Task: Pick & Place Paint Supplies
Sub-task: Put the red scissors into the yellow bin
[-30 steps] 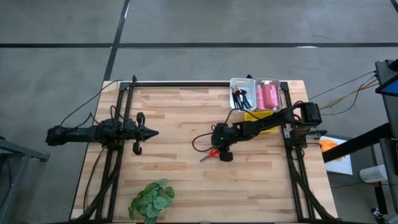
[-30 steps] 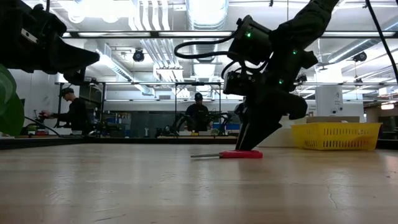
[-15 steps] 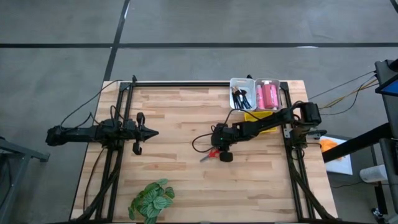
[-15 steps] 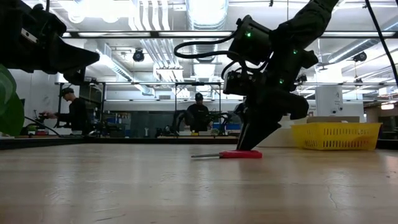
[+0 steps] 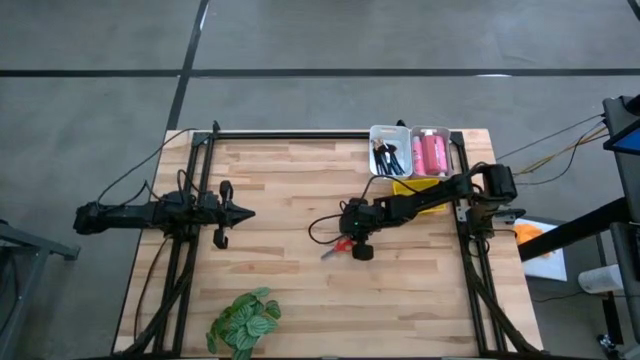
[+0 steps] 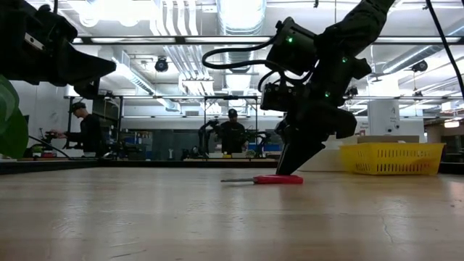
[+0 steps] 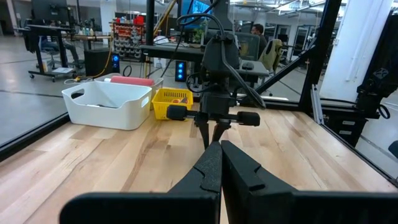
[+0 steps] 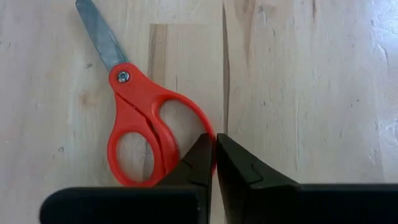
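The right gripper (image 8: pixel 215 149) is down at the middle of the wooden table (image 5: pixel 290 280), its two fingers pressed together with the outer edge of one handle loop of the red scissors (image 8: pixel 140 127) pinched between their tips. The scissors lie flat on the wood, blades closed, with the blade pointing away from the gripper; from above they show just beside the gripper, toward the table's front edge (image 5: pixel 335 247), and at table height they rest on the surface under the fingertips (image 6: pixel 275 178). The left gripper (image 7: pixel 220 163) waits over the table's left side, well apart from the scissors, its fingers closed on nothing. At the far right corner stands a white bin (image 5: pixel 390 131) holding dark-handled brushes (image 5: pixel 388 157), with pink tubes (image 5: pixel 432 154) in the compartment beside them, and a yellow basket (image 5: pixel 413 187) sits just in front of it. A leafy green plant (image 5: pixel 243 320) lies near the front left edge.
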